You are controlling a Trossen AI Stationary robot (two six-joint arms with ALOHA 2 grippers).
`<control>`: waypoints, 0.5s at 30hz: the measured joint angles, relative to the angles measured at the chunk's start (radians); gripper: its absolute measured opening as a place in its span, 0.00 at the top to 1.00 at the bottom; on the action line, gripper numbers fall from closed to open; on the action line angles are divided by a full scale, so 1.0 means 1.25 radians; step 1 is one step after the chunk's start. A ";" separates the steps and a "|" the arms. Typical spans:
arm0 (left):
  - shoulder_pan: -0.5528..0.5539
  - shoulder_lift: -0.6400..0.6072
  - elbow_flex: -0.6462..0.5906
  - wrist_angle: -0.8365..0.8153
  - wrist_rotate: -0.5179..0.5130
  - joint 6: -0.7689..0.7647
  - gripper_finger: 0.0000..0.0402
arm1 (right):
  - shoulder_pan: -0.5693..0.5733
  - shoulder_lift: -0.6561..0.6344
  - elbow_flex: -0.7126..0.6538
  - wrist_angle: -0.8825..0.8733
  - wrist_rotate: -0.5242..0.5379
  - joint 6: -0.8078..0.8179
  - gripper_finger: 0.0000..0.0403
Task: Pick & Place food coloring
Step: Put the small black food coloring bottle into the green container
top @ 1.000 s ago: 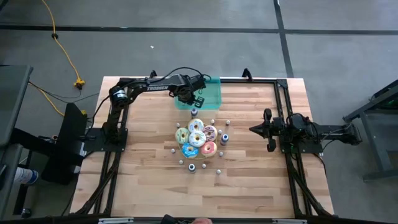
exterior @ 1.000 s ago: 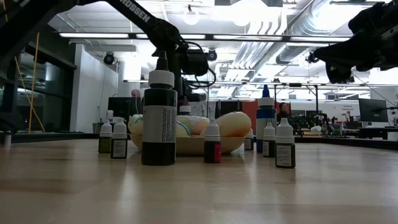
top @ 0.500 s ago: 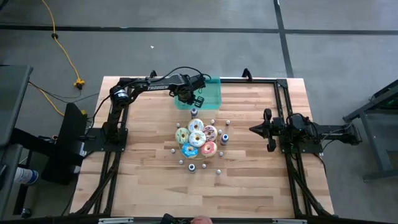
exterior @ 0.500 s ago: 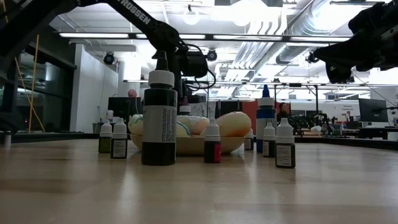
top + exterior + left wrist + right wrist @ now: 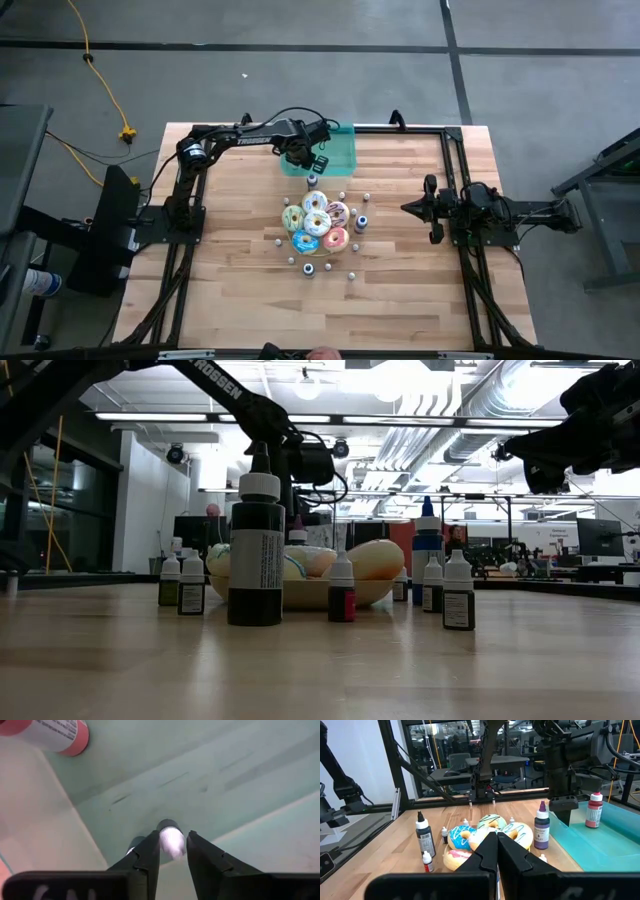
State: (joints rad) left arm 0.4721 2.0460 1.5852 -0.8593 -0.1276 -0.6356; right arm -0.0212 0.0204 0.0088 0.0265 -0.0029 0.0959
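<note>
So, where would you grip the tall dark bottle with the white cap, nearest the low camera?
The tall dark white-capped bottle: clamp its straight round body below the cap, descending from above; it stands upright, clear of the smaller bottles.

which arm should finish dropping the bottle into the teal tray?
Left. The left gripper is already over the teal tray with a small white-capped bottle between its fingers. The right gripper waits at the table's right side, shut and empty.
</note>
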 joint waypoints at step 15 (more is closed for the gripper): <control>0.000 0.000 0.000 -0.002 -0.009 0.003 0.75 | 0.000 0.000 0.000 0.000 0.000 0.000 1.00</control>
State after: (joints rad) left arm 0.4721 2.0460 1.5852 -0.8623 -0.1382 -0.6323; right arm -0.0214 0.0203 0.0087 0.0265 -0.0029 0.0959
